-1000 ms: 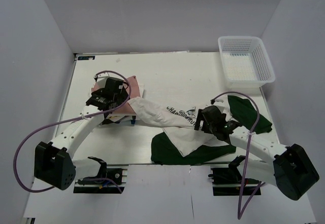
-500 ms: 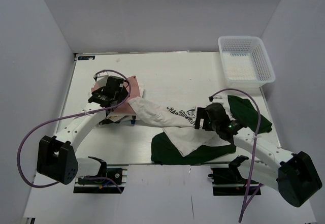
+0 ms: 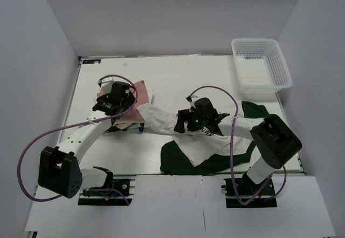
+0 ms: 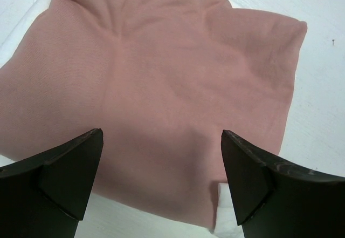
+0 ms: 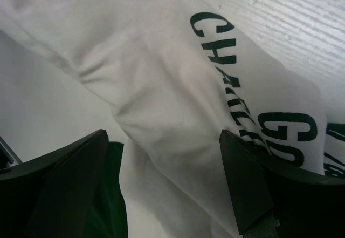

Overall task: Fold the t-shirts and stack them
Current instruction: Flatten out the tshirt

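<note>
A cream-white t-shirt [image 3: 159, 118] with dark green print and green sleeves [image 3: 180, 157] lies spread and crumpled at the table's middle. A folded dusty pink shirt [image 3: 142, 93] lies on a white one [image 3: 123, 125] at the left. My left gripper [image 3: 110, 104] hovers open and empty over the pink shirt [image 4: 161, 70]; a white corner [image 4: 227, 221] shows beneath it. My right gripper [image 3: 182, 125] is open and empty just above the cream shirt's printed front [image 5: 161, 81], with green cloth [image 5: 108, 216] at its lower left.
A white plastic mesh basket [image 3: 281, 60] stands at the back right corner. Purple cables loop from both arms. The green back of the shirt reaches toward the right arm's base.
My right arm has swung left, its gripper going from the shirt's right side to over the print at the middle. The left gripper has hardly moved.
</note>
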You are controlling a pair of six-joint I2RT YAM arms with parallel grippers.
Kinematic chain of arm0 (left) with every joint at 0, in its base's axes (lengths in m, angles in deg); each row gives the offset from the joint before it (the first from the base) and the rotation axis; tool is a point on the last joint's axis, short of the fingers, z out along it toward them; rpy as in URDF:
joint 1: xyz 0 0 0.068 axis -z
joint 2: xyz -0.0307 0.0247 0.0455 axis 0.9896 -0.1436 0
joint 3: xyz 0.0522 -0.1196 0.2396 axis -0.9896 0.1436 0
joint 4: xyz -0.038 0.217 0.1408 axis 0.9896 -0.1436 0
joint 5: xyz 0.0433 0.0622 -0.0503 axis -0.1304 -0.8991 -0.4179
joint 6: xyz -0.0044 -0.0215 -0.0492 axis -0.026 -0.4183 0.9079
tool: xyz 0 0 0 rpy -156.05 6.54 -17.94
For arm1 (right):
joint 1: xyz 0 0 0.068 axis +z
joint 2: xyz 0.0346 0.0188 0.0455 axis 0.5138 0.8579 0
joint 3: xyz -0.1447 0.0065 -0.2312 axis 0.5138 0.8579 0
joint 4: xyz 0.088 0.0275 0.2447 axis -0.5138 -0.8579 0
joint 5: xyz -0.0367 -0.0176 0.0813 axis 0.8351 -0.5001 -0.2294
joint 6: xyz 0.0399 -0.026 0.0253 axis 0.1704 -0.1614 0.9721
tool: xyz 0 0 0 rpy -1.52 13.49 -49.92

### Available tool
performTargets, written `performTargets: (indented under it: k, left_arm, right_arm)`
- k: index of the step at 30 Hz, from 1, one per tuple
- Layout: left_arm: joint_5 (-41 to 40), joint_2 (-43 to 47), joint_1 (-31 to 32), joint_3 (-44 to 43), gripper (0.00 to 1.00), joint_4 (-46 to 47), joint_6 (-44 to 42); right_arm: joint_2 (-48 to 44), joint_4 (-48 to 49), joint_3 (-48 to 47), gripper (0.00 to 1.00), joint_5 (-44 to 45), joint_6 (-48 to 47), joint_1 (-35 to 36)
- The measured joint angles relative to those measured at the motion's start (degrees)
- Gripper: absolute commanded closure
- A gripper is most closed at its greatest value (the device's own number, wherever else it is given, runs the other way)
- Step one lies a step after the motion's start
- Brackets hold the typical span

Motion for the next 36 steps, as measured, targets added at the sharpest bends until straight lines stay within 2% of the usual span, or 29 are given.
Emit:
performTargets:
  k: [6, 14, 21, 24, 31, 36]
  left_arm:
    - [0.0, 0.7, 0.0, 1.6, 0.00, 0.6, -0.1]
    - [0.5, -0.2, 0.0, 2.6, 0.00, 2.1, 0.0]
    - [-1.0, -4.4, -0.9, 9.3, 0.00, 11.6, -0.3]
    - [-1.2, -6.9, -2.0, 9.6, 0.00, 15.4, -0.5]
    - [-2.5, -16.4, -5.2, 2.9, 0.00, 18.6, -2.3]
    - [-3.0, -27.8, -9.4, -8.9, 0.00, 19.8, -8.0]
  right_arm:
    - [-3.0, 3.0, 4.4, 0.10, 2.2, 3.3, -0.8]
    - [-13.4, -3.8, 10.8, 0.10, 8.9, 5.6, -2.3]
    - [-14.4, -5.0, 10.8, 0.10, 6.9, 2.8, -2.4]
    - [-13.4, -4.5, 10.6, 0.10, 6.3, 2.5, -2.4]
    - [-12.8, -3.7, 10.3, 0.10, 6.0, 2.6, -2.6]
    - [-12.8, -2.8, 10.3, 0.10, 7.3, 3.0, -2.8]
